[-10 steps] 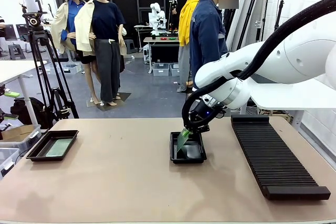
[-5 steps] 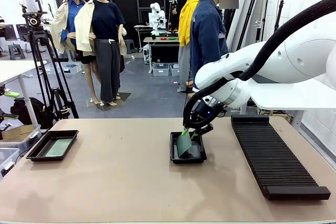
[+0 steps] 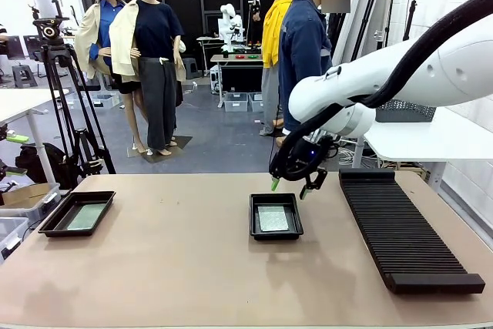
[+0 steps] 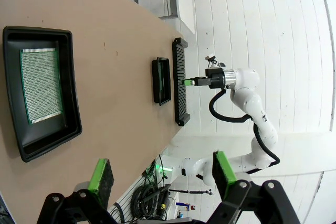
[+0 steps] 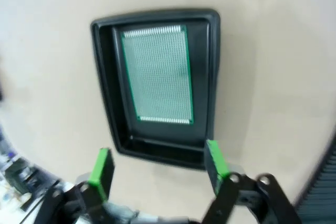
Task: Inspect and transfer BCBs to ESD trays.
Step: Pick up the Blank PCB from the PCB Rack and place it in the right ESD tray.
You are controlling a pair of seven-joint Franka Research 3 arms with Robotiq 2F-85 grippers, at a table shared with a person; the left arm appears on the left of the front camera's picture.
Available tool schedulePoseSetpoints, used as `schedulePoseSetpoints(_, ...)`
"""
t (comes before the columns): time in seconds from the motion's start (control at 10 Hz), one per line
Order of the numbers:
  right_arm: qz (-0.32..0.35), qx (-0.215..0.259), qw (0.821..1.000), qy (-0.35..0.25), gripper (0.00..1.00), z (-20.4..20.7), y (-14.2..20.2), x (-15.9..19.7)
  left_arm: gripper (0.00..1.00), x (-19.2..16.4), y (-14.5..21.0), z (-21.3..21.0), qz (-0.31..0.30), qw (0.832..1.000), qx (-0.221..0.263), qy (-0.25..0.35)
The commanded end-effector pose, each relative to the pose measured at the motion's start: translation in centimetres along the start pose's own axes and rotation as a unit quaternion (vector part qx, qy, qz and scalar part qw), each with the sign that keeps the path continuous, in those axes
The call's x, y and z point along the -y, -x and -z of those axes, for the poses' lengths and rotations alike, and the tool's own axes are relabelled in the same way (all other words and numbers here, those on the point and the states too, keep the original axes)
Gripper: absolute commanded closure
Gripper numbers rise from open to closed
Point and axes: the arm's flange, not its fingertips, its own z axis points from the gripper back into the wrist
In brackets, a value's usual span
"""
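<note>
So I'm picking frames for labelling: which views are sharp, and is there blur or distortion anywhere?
Front view: evenly lit and sharp, with the thin green rectangular circuit board flat in the shallow black plastic tray. Left wrist view: crisp but strongly wide-angle, the long black ribbed rack tiny. Right wrist view: soft with motion blur, though the open right hand stays readable.

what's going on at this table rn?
The right claw has just let go of a green board, which now lies flat in the middle black tray; the claw hangs open and empty just above the tray's far edge. The left claw is open too, above the left tray, which holds the other board. Clothed mannequins stand at the far side. The slotted rack sits to the right.
</note>
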Motion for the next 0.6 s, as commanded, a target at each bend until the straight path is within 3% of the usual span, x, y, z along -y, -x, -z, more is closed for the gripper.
schedulePoseSetpoints(0.0,0.0,-0.005,1.0,0.027,0.0,-0.69,-0.05,-0.54,0.0,0.32,0.08,0.01,-0.003,1.0,0.003,-0.004)
schedulePoseSetpoints(0.3,0.0,-0.004,0.999,0.051,0.0,-0.77,-0.29,-0.58,0.0,0.32,0.08,0.01,-0.003,1.0,0.003,-0.004)
schedulePoseSetpoints(0.5,-0.009,-0.005,0.999,0.03,0.0,-0.94,0.23,-0.04,0.0,0.32,0.08,0.01,-0.003,1.0,0.003,-0.004)
